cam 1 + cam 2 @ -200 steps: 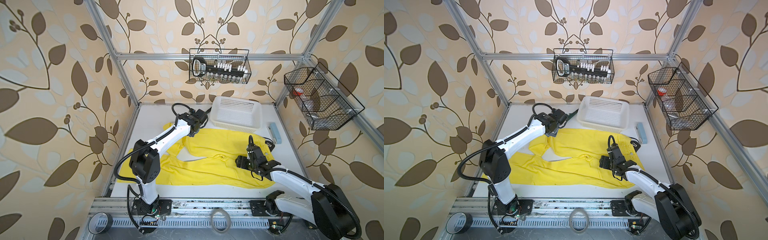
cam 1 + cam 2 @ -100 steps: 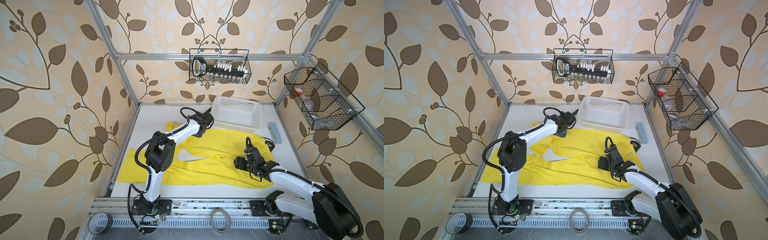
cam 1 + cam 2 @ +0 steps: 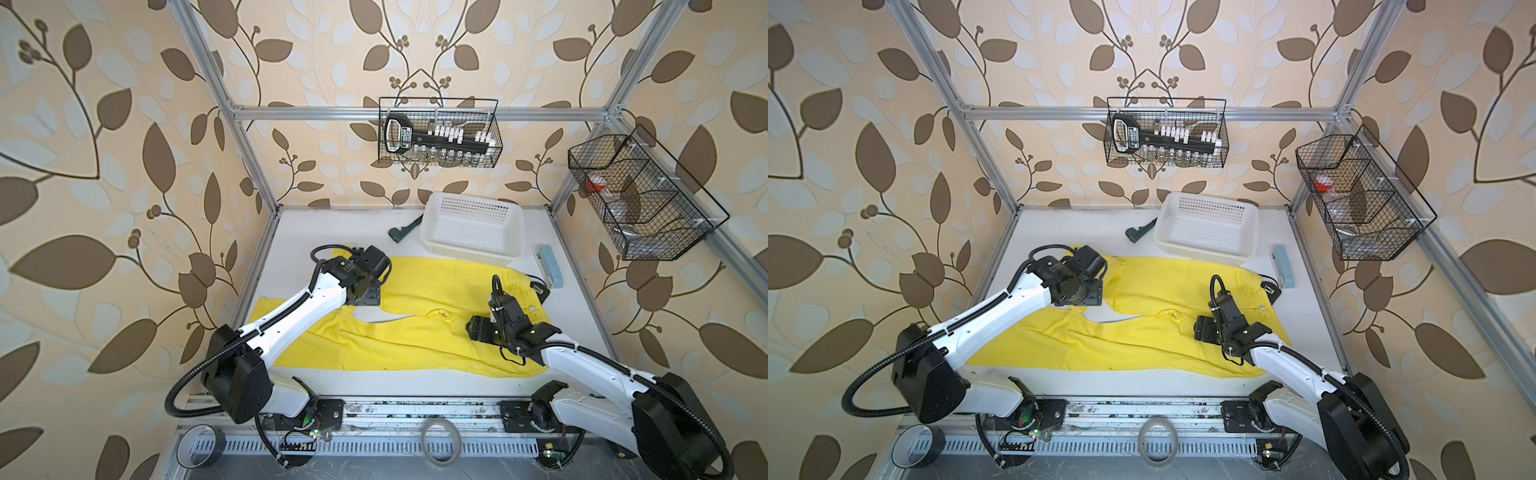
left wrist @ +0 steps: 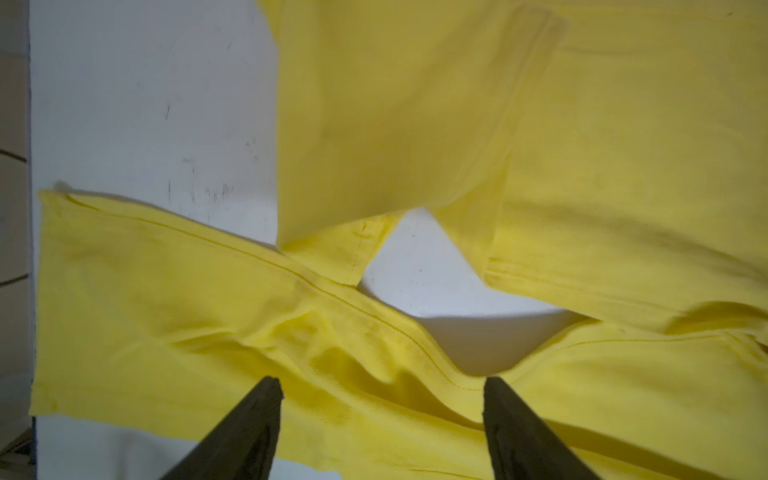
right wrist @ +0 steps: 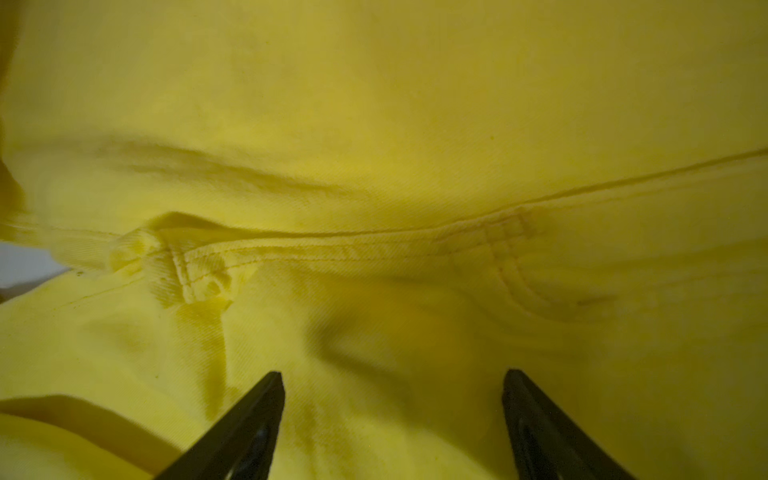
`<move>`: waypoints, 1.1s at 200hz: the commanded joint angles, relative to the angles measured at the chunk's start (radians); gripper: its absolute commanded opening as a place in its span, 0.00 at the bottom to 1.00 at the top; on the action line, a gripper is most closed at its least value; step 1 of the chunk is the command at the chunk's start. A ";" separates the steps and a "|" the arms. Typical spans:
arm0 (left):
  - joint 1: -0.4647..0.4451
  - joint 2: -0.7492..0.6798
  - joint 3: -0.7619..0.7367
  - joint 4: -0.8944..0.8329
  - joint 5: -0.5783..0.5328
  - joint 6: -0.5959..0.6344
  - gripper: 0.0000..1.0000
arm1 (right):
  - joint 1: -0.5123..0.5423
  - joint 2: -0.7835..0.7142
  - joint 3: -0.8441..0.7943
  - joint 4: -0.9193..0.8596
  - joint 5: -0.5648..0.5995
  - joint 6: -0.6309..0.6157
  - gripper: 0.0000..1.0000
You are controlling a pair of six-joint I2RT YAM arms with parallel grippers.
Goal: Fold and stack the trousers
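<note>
Currently I see my left tool [image 4: 382,384] spread wide and empty above the trousers [image 3: 415,340] on the table [image 3: 332,232]; my right tool [image 5: 392,376] gapes empty over their crotch seam [image 5: 332,245].

Bright yellow trousers [image 3: 415,340], white perforated basket [image 3: 469,253], white tabletop [image 3: 332,228], beige wallpaper [image 3: 124,166] with brown leaves

Cream wallpaper [image 3: 332,41] printed with brown leaves and vines on three sides, behind an aluminium frame [image 3: 311,111]. Scuffed white tabletop [image 3: 332,228] below, evenly lit. Black wire basket [image 3: 497,124] on the back rail, a partitioned wire basket [image 3: 652,247] at right.
</note>
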 commanded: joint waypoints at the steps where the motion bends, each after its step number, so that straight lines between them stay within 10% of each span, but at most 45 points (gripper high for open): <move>1: 0.058 0.027 -0.087 0.063 0.010 -0.073 0.76 | 0.022 -0.016 0.049 -0.042 -0.026 -0.008 0.84; 135: 0.253 0.250 -0.166 0.350 -0.003 0.018 0.46 | 0.067 -0.025 0.048 -0.061 0.000 0.013 0.84; 182: 0.279 0.288 -0.123 0.394 0.051 0.058 0.00 | 0.072 -0.008 0.049 -0.043 -0.010 0.013 0.84; 220: 0.284 0.226 0.004 0.162 -0.138 0.153 0.00 | 0.073 -0.001 0.039 -0.043 0.001 0.006 0.84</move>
